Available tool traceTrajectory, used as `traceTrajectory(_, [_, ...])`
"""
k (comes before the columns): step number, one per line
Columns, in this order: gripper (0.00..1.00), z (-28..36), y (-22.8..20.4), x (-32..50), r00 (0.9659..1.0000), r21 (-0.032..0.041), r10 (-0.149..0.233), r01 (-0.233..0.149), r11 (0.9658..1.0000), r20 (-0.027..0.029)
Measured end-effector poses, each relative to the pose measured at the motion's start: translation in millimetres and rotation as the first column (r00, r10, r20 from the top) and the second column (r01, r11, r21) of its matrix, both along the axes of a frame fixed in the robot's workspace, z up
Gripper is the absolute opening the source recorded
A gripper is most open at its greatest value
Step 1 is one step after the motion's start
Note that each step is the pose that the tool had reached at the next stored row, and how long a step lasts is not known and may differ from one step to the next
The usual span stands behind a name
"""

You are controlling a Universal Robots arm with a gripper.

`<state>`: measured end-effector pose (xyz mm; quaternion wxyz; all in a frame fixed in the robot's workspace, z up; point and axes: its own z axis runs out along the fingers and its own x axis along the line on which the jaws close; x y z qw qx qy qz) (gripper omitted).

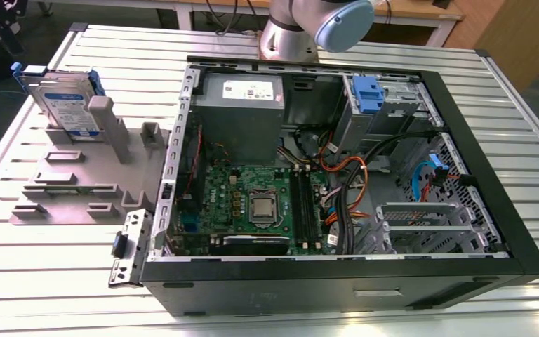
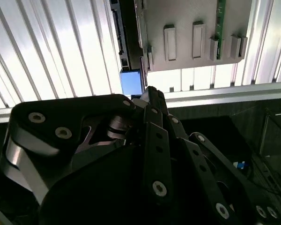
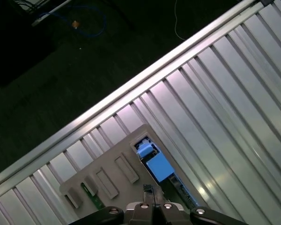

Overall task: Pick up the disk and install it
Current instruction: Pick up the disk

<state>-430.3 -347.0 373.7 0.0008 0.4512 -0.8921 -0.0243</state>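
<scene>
Disk (image 1: 67,105) upright in grey rack (image 1: 73,184) on ribbed metal table (image 1: 54,263) (hand (image 2: 151,96) together, empty).

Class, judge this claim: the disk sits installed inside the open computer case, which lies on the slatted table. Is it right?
No. In the exterior view the disk stands upright in the grey stand, to the exterior view's left of the computer case; the case does lie on the slatted table.

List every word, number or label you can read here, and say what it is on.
No text can be read.
Label on the disk: too small to read.
White sticker on the grey metal box: too small to read.
Circuit board markings: too small to read.
</scene>
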Motion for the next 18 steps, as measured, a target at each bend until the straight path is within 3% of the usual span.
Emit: traceTrajectory(18, [0.11, -0.1, 0.0, 0.0, 0.9998, 0.0, 0.02, -0.02, 0.9998, 0.0001])
